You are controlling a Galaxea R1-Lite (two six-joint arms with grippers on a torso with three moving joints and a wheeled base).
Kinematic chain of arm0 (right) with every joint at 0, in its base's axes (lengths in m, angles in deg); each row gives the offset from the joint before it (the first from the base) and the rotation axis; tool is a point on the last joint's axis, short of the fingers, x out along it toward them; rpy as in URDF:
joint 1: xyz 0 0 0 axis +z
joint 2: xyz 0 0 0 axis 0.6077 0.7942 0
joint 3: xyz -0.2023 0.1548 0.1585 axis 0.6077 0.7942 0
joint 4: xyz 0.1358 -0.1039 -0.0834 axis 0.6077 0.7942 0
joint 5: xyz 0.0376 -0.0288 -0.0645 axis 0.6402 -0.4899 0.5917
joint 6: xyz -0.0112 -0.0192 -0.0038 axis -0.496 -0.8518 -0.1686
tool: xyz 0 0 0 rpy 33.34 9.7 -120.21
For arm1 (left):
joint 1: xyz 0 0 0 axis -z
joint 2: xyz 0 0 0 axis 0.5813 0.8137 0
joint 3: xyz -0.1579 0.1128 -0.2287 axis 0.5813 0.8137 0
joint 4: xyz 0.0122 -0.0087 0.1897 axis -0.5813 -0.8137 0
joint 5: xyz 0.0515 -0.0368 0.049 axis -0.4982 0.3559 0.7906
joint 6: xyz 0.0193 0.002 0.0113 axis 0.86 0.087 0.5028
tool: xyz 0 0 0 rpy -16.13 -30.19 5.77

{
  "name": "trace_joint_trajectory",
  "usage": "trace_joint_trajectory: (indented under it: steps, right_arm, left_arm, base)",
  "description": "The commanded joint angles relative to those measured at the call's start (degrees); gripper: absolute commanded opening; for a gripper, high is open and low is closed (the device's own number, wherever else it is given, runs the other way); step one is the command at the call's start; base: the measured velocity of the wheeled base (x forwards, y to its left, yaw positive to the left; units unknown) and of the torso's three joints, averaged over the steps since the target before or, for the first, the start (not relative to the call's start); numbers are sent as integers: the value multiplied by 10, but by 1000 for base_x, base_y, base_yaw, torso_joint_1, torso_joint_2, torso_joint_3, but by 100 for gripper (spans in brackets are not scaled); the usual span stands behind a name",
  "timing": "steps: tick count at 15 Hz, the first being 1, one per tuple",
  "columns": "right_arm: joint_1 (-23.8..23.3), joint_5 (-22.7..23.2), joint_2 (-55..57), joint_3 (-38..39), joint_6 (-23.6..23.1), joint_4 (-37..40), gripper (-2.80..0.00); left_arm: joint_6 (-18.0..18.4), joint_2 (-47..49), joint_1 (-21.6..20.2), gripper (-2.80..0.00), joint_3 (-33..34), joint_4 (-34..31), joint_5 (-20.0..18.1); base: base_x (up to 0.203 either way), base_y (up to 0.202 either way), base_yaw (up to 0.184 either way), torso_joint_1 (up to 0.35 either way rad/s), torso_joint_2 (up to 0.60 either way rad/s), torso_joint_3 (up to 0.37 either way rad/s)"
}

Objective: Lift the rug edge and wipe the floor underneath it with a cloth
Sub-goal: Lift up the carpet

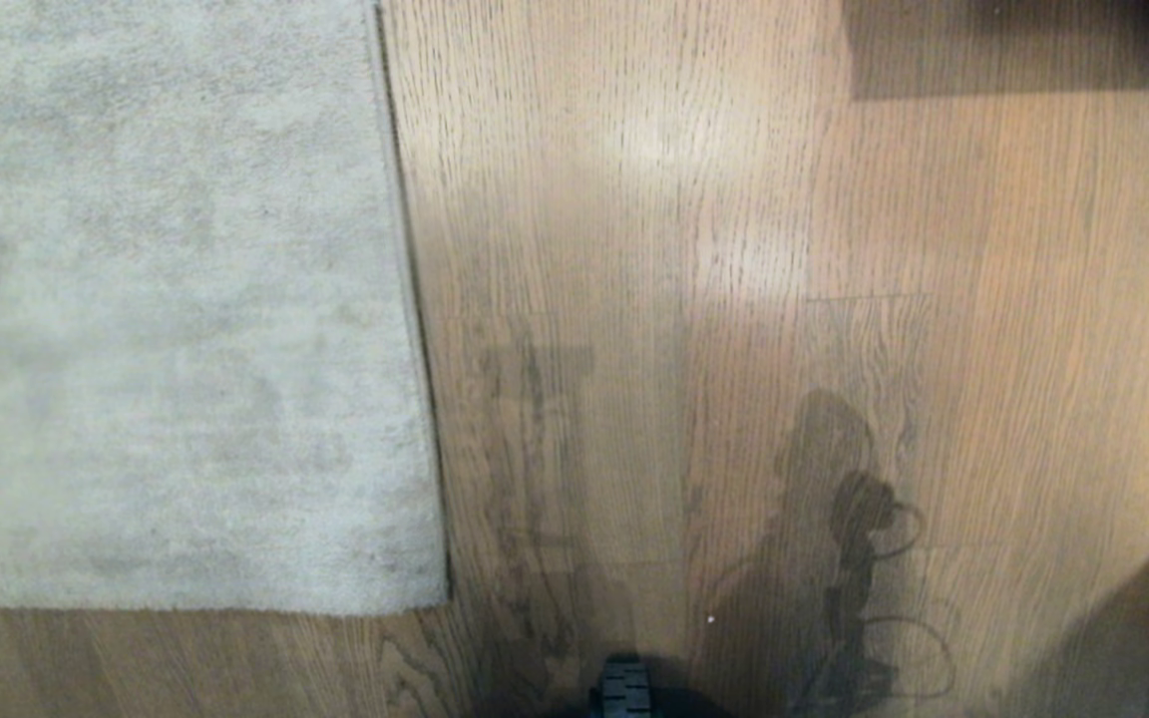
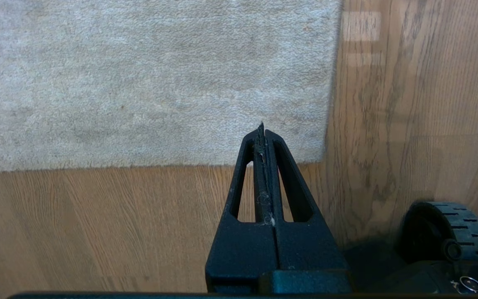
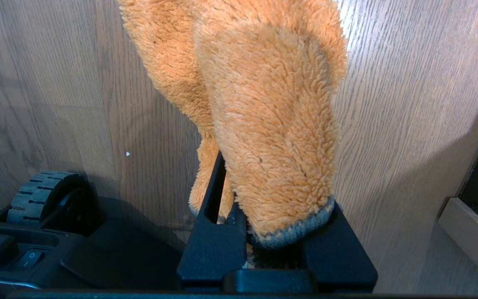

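So your rug (image 1: pixel 166 299) lies flat on the floor (image 1: pixel 734 249), pale grey short pile, its rug edge (image 1: pixel 413 299) a thin straight line down to the near corner. The floor's brown wood grain with a bit of gloss. Your left gripper (image 2: pixel 262 129) hangs above that corner, fingers pressed together on nothing. Your right gripper (image 3: pixel 264 232) is pinching the cloth (image 3: pixel 264 108), a fluffy mustard-orange rag with a grey trimmed hem, bunched between the fingers above bare planks beside the base wheel (image 3: pixel 44 195).

Rug (image 1: pixel 166 299): short matt pile. Floor (image 1: pixel 734 249): smooth wood grain, slight gloss. Cloth (image 3: pixel 264 124): fluffy fleece.
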Motion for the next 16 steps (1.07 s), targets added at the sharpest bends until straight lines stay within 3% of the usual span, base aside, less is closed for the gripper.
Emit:
trace_joint_trajectory:
  steps: [1,16]
  right_arm:
    - [0,1,2,0,0,0,-280]
    - [0,1,2,0,0,0,-280]
  left_arm:
    - [0,0,0,-280,0,0,0]
    - [0,0,0,-280,0,0,0]
  base:
    - [0,0,0,0,0,0]
    - [0,0,0,0,0,0]
